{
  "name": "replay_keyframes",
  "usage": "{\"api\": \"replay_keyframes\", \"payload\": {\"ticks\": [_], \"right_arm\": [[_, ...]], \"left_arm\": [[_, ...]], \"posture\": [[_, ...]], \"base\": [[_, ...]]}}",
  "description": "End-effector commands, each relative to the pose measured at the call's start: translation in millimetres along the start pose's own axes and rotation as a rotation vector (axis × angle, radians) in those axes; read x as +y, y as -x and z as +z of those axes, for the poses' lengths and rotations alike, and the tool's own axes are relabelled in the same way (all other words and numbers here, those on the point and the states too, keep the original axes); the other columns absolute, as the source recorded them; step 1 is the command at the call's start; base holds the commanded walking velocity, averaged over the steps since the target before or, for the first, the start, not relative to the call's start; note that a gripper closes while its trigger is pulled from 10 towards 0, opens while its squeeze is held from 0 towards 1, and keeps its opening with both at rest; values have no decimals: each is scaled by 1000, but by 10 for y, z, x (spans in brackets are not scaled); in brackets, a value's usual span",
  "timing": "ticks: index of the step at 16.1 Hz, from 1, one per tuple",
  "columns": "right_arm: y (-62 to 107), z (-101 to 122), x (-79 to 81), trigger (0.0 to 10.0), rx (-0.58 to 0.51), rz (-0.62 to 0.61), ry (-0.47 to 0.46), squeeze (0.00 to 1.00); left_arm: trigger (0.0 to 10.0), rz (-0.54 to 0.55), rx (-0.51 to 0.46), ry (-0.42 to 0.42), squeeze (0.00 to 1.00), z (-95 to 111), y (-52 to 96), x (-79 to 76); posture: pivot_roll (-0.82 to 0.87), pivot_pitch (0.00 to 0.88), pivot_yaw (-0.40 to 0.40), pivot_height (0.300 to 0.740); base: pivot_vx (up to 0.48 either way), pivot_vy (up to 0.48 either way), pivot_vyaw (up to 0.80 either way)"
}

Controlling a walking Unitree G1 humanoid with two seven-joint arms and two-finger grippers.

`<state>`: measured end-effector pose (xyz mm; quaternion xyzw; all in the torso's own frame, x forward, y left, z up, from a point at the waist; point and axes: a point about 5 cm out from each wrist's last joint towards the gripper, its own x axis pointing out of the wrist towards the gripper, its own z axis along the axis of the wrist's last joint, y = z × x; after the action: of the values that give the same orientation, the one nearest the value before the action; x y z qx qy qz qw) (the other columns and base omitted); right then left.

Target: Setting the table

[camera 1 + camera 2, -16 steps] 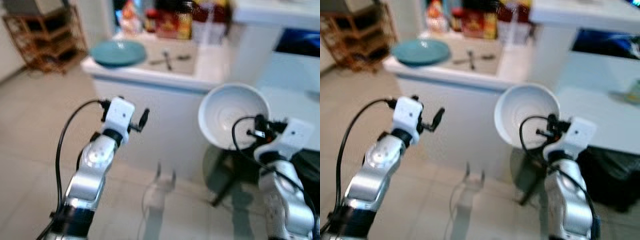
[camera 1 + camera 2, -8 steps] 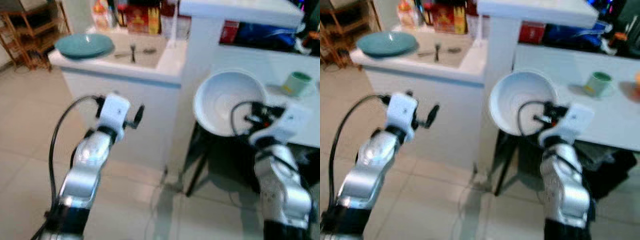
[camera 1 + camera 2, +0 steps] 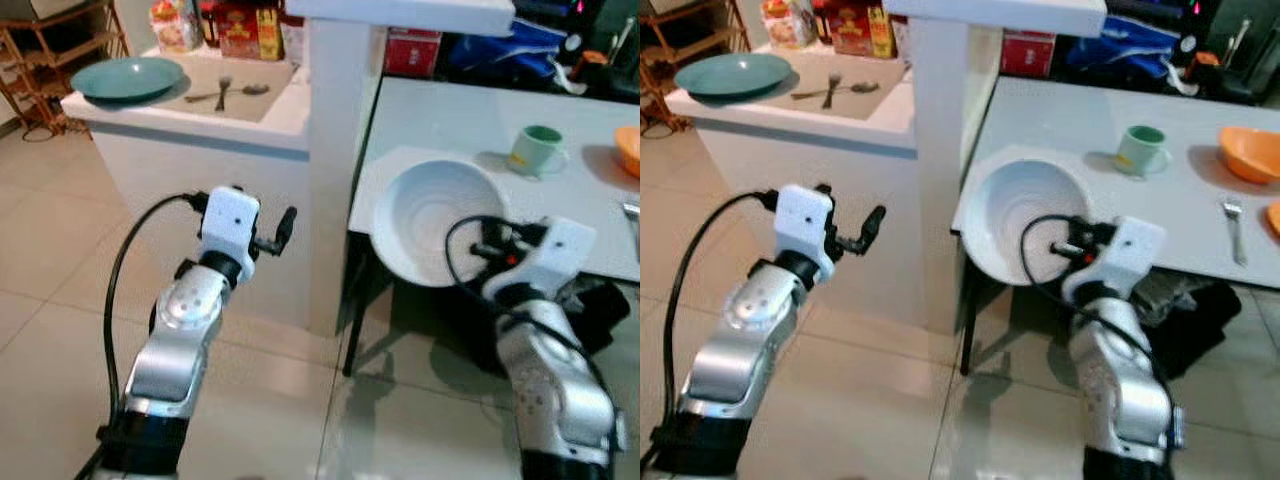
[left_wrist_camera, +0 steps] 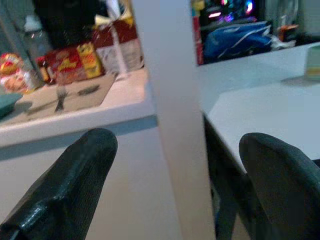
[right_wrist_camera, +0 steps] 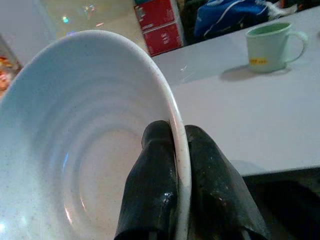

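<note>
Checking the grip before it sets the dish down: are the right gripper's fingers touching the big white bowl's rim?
Touching. In the right wrist view the right gripper pinches the large white ceramic bowl, one black finger inside its rim, one outside.

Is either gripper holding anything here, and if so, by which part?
The right gripper holds the white bowl by its rim, one finger inside and one outside. The left gripper is open and holds nothing.
</note>
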<state>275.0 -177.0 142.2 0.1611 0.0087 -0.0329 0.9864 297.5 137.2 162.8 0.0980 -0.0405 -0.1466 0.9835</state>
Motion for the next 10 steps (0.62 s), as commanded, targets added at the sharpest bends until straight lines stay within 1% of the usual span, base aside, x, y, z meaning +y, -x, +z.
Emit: {"api": "replay_keyframes", "payload": {"ticks": [1,3,5,6,10], "right_arm": [[-55,99,69,10000,-35,35,-5,0],[-98,147,71,10000,-45,36,5,0],[-87,172,48,10000,-52,28,7,0],[-83,169,25,10000,-51,11,6,0],[-106,177,63,10000,-54,50,16,0]], "left_arm": [[10000,-9,-12,1,0,46,-3,5],[10000,-8,-13,8,0,38,-12,6],[10000,-13,-17,18,0,55,-14,-4],[10000,-13,-17,19,0,58,-18,-14],[10000,-16,-13,21,0,43,-12,-25]], "posture": [[55,28,-7,740],[47,25,-7,740],[41,20,-14,740],[38,19,-16,740],[43,19,-21,740]], "base": [[394,0,-800],[398,0,-800],[392,0,-800],[390,0,-406],[389,0,0]]}}
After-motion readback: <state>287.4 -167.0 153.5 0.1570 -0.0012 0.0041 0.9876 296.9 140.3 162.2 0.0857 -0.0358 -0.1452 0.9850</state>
